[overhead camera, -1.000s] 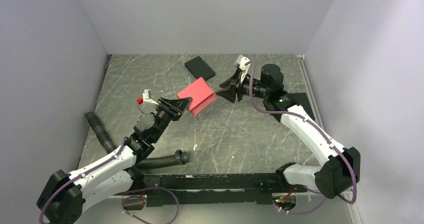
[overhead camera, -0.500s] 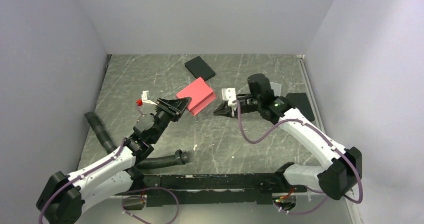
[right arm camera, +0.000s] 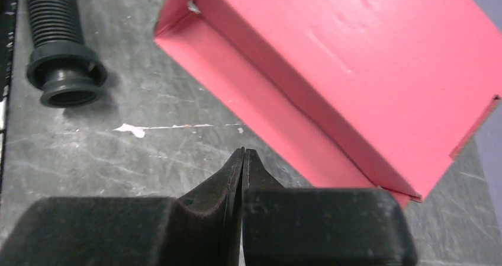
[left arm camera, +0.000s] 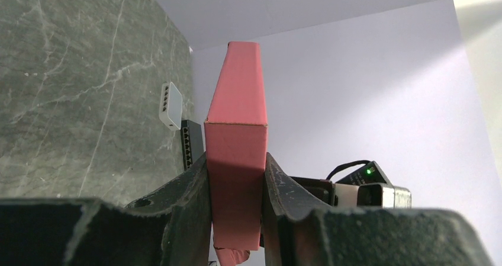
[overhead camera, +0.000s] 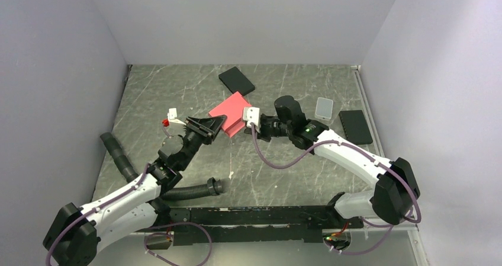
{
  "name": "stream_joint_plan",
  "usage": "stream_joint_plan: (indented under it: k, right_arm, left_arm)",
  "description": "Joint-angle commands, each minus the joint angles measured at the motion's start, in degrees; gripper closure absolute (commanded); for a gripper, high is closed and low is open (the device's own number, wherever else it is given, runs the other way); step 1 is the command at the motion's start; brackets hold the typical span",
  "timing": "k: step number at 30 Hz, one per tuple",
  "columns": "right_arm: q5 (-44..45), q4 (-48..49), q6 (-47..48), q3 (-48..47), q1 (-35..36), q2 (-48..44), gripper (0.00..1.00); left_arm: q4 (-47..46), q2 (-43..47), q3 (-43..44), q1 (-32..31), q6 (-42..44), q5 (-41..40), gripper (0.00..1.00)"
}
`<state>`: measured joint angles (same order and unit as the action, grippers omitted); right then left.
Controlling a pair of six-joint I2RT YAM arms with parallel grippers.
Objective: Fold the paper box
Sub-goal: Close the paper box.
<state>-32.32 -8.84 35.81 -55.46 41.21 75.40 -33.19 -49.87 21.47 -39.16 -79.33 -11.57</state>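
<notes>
paper box (overhead camera: 232,113): 11 o'clock of table (overhead camera: 266,159) centre | left gripper (overhead camera: 217,123): clamped on its 8 o'clock end | right gripper (right arm camera: 243,159): pinched shut, empty, at its 4 o'clock | tip: poke slow, don't crease it imo

Flat pinkish-red paper box (overhead camera: 234,113) (end open), tilted.

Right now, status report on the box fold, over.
Left gripper clamped on the paper box, lifted. Right gripper fingers shut, empty, tips close beside the box's lower edge. Black hose lies apart from the box.
</notes>
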Motion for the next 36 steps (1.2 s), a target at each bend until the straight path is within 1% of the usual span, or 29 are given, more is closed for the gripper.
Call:
stream_joint_plan:
  k: [1,15,23,25,31,36]
  right_arm:
    - [5.2,5.8,-4.9,-3.3,0.4,0.1,0.96]
    - [3.0,7.4,-14.1,-4.9,0.4,-0.3,1.00]
    - [0.8,8.6,-19.5,-4.5,0.1,-0.2,1.00]
    - [-0.5,10.2,-20.6,-4.5,0.0,0.0,1.00]
    - [-2.1,11.2,-22.4,-4.3,0.0,0.3,1.00]
    - [-1.7,12.2,-23.5,-3.9,-0.1,0.8,1.00]
  left_arm:
    - [-4.1,-1.0,-0.1,-0.2,-1.3,1.0,1.00]
    - [-4.5,-4.0,0.2,-0.2,-2.1,2.2,1.00]
    - [-6.8,-5.0,-0.7,-0.2,-5.5,2.3,1.00]
    - [-7.0,-5.1,-1.1,-0.2,-6.7,2.0,1.00]
    - [-7.5,-5.0,-1.5,-0.2,-8.4,1.8,1.00]
    - [-9.4,-6.1,-1.7,-0.2,-9.5,2.2,1.00]
